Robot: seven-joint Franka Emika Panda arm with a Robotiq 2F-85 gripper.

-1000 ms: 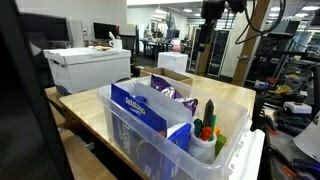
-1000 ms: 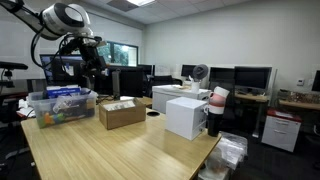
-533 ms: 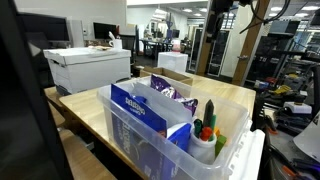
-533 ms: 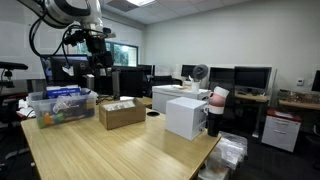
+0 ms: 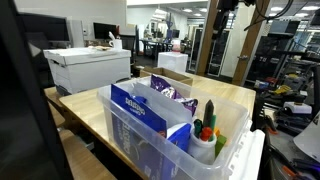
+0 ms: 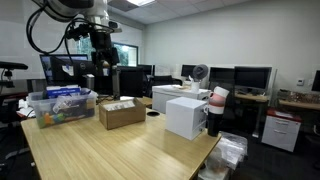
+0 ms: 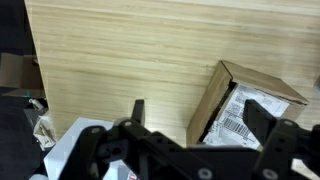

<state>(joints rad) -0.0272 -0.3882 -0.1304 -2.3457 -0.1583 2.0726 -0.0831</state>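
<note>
I've swung the gripper [image 6: 104, 70], spread and empty, from the bin [image 6: 60, 105] to above the cardboard box [image 6: 122, 113] at the counter's far edge

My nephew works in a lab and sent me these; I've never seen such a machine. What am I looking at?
It is a single robot arm with a two-fingered gripper at its end. Two pictures come from cameras standing in the room; the third comes from a camera on the wrist, looking down past the fingers. On the wooden table stand an open brown cardboard box, a clear plastic bin of packets and markers, and a white rectangular box. The gripper hangs open over the table near the cardboard box, holding nothing.
</note>
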